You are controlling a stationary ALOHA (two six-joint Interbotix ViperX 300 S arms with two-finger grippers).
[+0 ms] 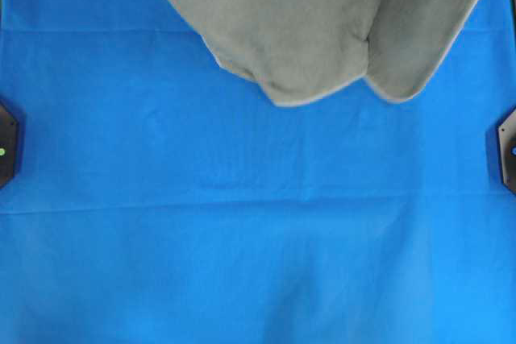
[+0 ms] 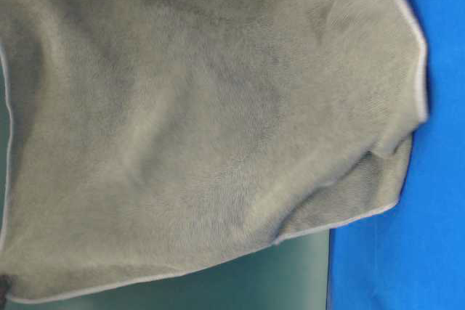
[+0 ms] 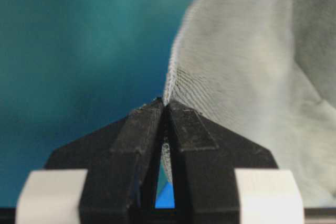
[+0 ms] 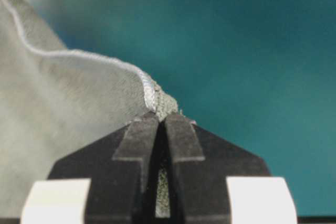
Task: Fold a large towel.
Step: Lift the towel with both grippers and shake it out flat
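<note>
The grey-green towel point(image 1: 322, 22) hangs in from the top edge of the overhead view, its two rounded lower lobes over the blue sheet point(image 1: 242, 231). In the table-level view the towel point(image 2: 203, 128) fills most of the frame, hanging with its pale stitched edge at the right and bottom. My left gripper point(image 3: 165, 106) is shut on the towel's edge point(image 3: 236, 77), cloth showing between its fingers. My right gripper point(image 4: 161, 116) is shut on a corner of the towel point(image 4: 68, 108), pinching the stitched hem. Neither gripper shows in the overhead view.
The bright blue sheet covers the whole table, with faint creases across it. Black arm bases sit at the left edge point(image 1: 6, 144) and right edge point(image 1: 506, 151). A teal backdrop point(image 4: 252, 51) lies behind both wrist views.
</note>
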